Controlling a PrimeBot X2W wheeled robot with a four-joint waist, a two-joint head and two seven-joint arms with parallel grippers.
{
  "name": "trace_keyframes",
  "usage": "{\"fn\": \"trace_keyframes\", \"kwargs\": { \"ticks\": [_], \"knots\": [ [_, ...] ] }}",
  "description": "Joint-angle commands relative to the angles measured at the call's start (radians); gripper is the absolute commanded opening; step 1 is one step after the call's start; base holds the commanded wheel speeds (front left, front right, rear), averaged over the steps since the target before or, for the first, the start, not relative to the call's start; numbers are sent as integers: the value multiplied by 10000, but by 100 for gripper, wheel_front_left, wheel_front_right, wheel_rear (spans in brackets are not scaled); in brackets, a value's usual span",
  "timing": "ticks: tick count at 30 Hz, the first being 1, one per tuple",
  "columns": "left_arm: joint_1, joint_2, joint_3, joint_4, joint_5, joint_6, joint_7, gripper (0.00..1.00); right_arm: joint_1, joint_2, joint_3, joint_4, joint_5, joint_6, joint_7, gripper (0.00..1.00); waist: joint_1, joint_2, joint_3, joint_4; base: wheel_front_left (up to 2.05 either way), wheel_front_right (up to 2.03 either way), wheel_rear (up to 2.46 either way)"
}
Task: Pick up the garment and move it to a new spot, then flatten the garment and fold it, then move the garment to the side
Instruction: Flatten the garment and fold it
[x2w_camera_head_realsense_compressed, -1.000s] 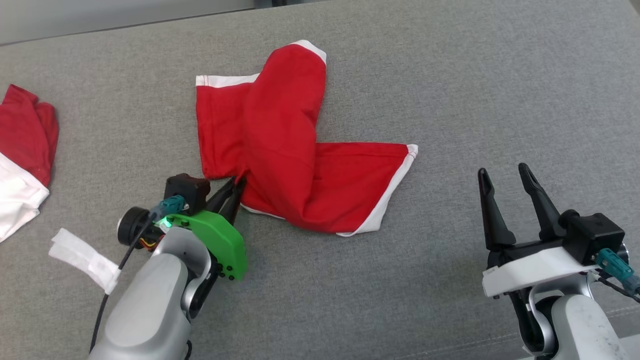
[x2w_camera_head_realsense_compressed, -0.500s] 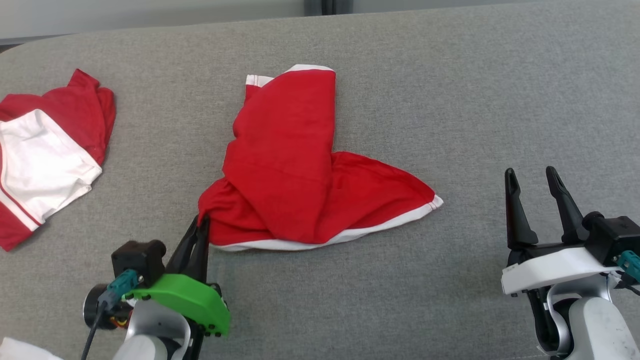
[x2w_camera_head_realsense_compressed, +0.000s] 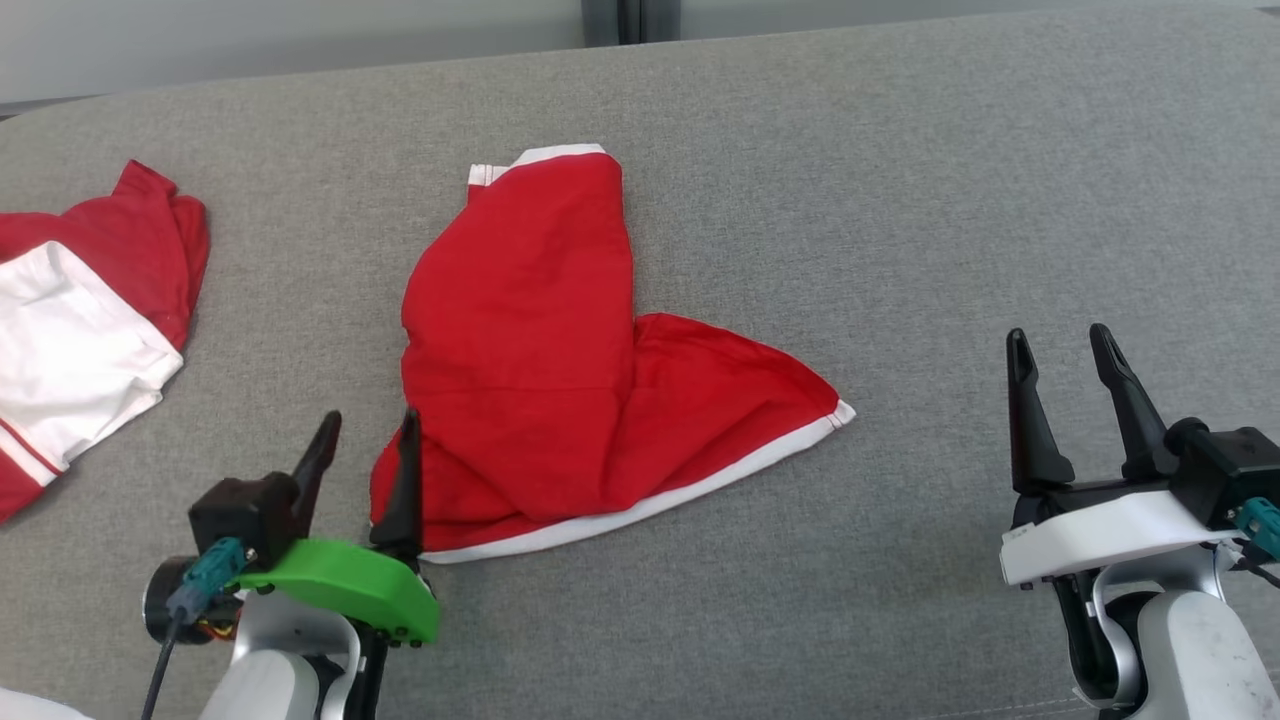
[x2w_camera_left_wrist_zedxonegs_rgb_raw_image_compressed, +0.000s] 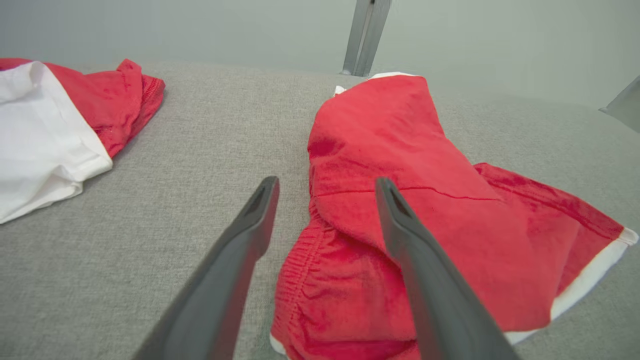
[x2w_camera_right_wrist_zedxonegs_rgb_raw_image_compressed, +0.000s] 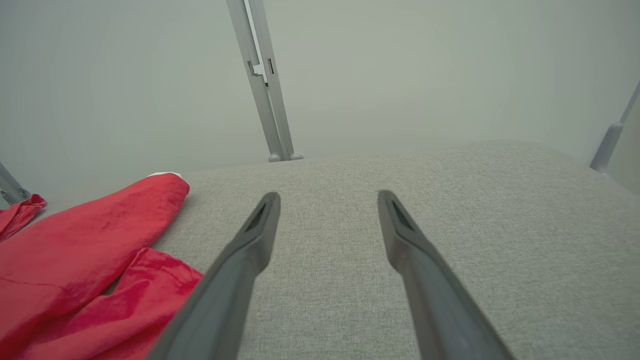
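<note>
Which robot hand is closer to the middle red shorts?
Left. The left hand is open at the near left corner of the red shorts. The right hand is open, well off to their right, apart from them.

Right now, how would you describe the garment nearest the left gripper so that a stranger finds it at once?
Look at the grey fabric surface; near its middle lies the red garment, crumpled, right at the open left gripper. Unlike the other garment at the far left, which shows a large white panel, this one is almost all red with only a thin white hem.
</note>
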Motion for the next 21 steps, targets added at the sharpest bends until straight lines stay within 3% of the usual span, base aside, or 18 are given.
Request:
{"fn": "trace_keyframes", "kwargs": {
  "ticks": [1, 7, 21],
  "knots": [
    [-240, 21, 131, 62, 185, 18, -477, 100, 115, -8, -5, -124, -67, 1, 40, 100, 0, -1, -28, -51, 0, 0, 0],
    [-454, 233, 403, 211, 992, 154, -2142, 100, 276, 0, 27, -509, -205, 1, 164, 100, 0, -1, -183, -79, 0, 0, 0],
    [565, 271, 663, -186, 1479, 183, -2412, 100, 812, 6, 166, -1100, -240, 1, 545, 100, 0, -1, -534, 76, 0, 0, 0]
  ]
}}
